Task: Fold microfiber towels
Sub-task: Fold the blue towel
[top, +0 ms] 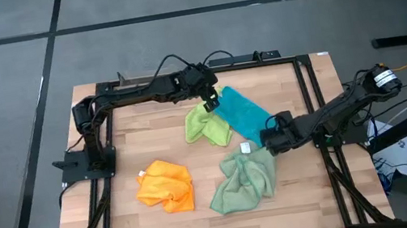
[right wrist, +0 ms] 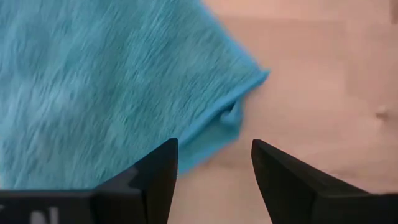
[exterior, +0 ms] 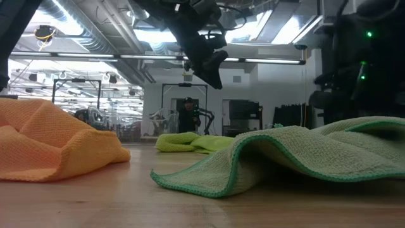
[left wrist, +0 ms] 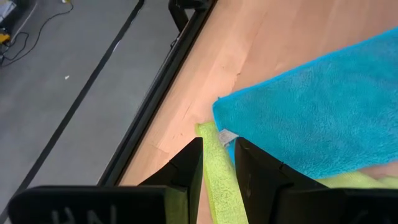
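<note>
The teal blue towel (top: pixel 242 112) lies flat and slanted at the table's far middle. One corner laps the crumpled lime green towel (top: pixel 205 126). The orange towel (top: pixel 166 187) and the pale sage towel (top: pixel 243 181) lie bunched nearer the front. My left gripper (top: pixel 210 101) hovers above the teal towel's far-left corner (left wrist: pixel 227 134). Its fingers are a narrow gap apart and hold nothing, and in the low view it (exterior: pixel 212 66) hangs well clear of the table. My right gripper (top: pixel 268 143) is open and empty, just off the teal towel's near corner (right wrist: pixel 252 81).
A black metal frame (top: pixel 313 105) runs along the table's sides and far edge. Bare wood (top: pixel 150 139) lies left of the lime towel and along the front edge. In the low view the sage towel (exterior: pixel 304 152) and the orange towel (exterior: pixel 50 139) rise as humps close in front.
</note>
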Robot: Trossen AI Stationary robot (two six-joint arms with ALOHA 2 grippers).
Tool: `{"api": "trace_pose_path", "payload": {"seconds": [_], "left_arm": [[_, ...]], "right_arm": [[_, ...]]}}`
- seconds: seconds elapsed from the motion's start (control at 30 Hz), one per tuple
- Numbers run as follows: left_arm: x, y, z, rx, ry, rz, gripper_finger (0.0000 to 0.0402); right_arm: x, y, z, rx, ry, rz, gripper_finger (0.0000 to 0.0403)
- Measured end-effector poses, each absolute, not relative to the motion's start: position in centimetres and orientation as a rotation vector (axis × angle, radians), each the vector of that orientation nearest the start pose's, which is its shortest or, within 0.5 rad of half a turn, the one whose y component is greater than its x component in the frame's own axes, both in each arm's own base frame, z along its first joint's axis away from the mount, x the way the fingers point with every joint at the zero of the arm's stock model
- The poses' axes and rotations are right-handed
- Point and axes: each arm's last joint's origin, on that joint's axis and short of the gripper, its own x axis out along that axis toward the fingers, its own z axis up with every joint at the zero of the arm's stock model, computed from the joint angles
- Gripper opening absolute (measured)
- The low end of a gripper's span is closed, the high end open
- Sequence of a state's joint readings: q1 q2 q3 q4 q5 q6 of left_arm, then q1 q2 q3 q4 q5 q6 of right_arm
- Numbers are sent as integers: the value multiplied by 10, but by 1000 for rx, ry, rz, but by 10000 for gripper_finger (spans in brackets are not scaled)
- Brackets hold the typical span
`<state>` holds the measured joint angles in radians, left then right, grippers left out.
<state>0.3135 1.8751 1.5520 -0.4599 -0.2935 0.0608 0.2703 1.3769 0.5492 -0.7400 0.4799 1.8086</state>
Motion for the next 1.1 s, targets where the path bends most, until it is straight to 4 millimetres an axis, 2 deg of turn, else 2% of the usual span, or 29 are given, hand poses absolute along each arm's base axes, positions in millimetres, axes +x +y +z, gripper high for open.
{"api": "trace_pose_path", "payload": {"seconds": [0.4,0.6,0.77,0.97,1.1], "left_arm": [[396,137,266,49,817,550,85],[396,137,265,50,817,550,85],[396,137,266,50,816,550,85],[396,137,265,50,816,550,85],[396,137,265,50,816,550,85]], "right_arm": [[169,25,110,974,575,-1313,206],[166,24,106,985,549,-1329,198],[165,24,106,969,570,-1325,143],[163,24,105,916,597,-1319,24],[167,24,110,861,609,-1309,13]]}}
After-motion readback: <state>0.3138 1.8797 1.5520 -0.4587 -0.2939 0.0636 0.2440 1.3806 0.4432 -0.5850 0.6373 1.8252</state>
